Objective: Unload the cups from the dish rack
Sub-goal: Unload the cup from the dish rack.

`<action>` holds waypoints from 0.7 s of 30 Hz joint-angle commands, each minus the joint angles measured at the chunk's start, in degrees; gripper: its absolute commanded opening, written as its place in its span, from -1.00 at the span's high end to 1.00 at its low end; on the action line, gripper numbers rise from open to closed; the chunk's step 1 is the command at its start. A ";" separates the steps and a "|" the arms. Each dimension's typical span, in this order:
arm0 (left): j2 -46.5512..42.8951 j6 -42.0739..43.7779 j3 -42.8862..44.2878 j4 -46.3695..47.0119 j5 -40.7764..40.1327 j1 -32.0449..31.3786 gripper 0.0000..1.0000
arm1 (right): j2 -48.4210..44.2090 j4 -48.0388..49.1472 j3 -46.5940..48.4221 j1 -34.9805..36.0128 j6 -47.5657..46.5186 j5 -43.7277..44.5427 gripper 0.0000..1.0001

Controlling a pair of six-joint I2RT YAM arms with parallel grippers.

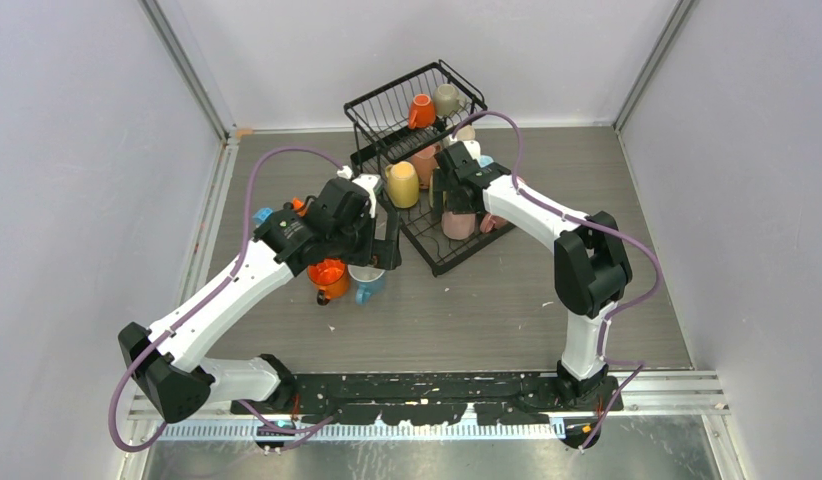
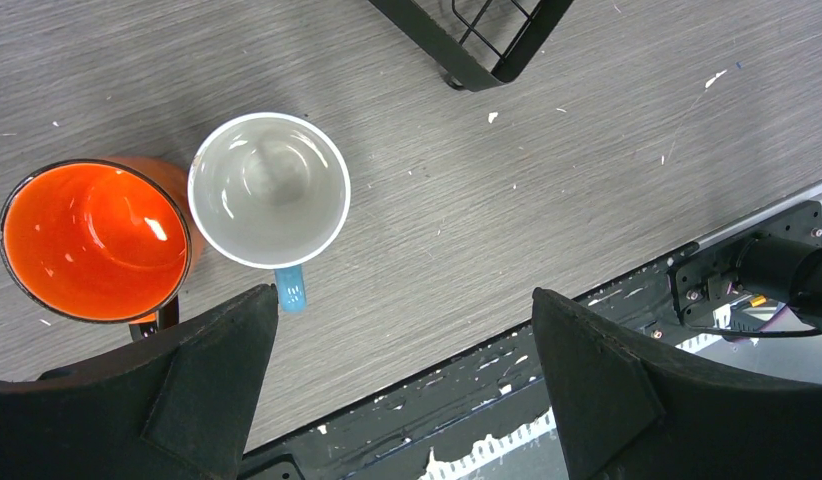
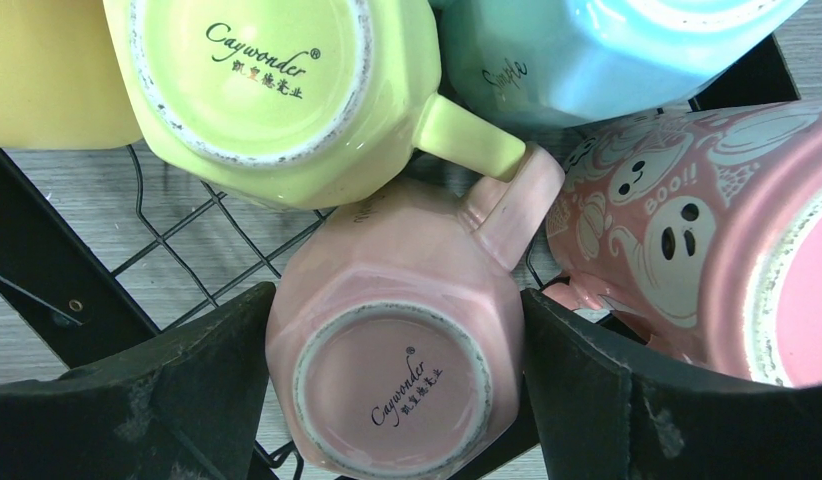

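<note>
Now, left tool [image 2: 404,292] released over counter [image 2: 547,170], right tool [image 3: 399,290] spread astride pink cup [image 3: 387,340], contact unclear, green cup [image 3: 257,90] at 11 o'clock.

My right wrist camera reads "Caywonder" on the base of the green mug [image 3: 267,90], above small Chinese characters too fine to make out. The base of the pink mug [image 3: 397,340] also says "Caywonder". The blue mug [image 3: 607,50] reads "Simple" and the ghost mug [image 3: 687,240] "BOO!!".
</note>
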 commanded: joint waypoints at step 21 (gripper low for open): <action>-1.04 -2.69 0.15 3.72 1.15 -0.15 -0.99 | -13.22 -3.43 2.21 -0.12 5.79 -4.62 0.28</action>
